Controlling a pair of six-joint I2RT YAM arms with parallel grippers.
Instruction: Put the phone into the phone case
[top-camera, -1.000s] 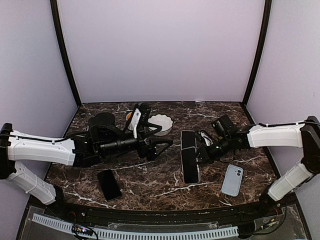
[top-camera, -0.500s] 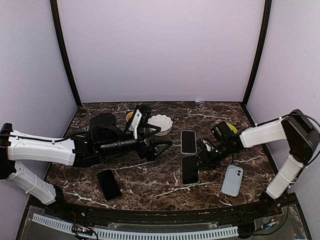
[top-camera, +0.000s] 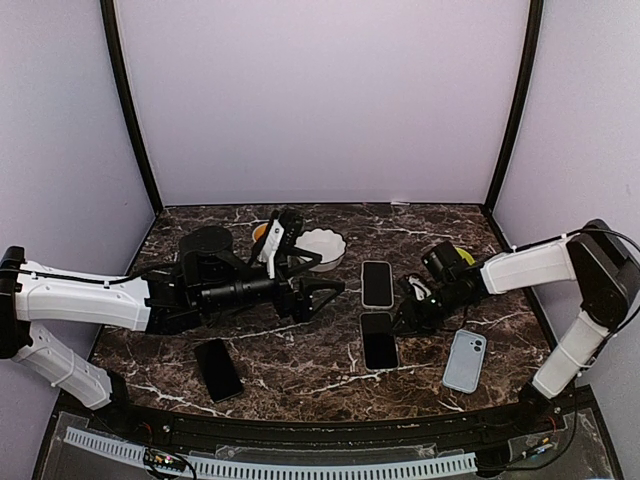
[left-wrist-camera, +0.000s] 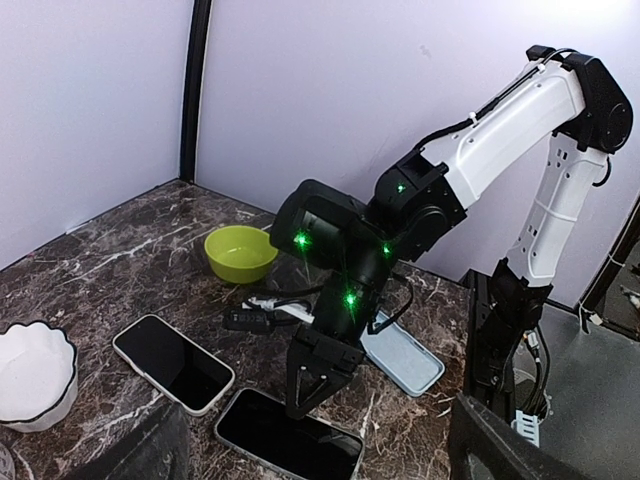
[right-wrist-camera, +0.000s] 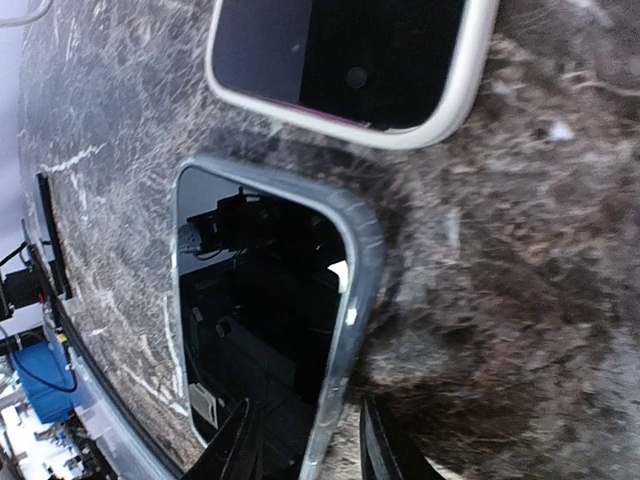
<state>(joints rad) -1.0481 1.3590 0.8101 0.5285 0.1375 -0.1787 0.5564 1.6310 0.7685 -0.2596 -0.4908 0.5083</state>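
The right gripper (left-wrist-camera: 305, 398) sat part-open astride the dark phone's (top-camera: 379, 341) edge, not pinching it. The left gripper (top-camera: 325, 275) gaped wide, holding nothing, with the phone case (top-camera: 465, 361) lying well away.

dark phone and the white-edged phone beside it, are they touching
Apart. The right wrist view shows a strip of bare tabletop between the dark phone and the white-edged phone; the top view shows the same gap.

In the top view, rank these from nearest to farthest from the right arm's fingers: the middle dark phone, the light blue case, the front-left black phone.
1. Middle dark phone, right at the right fingers.
2. Light blue case, at the front right.
3. Front-left black phone, far across the table.
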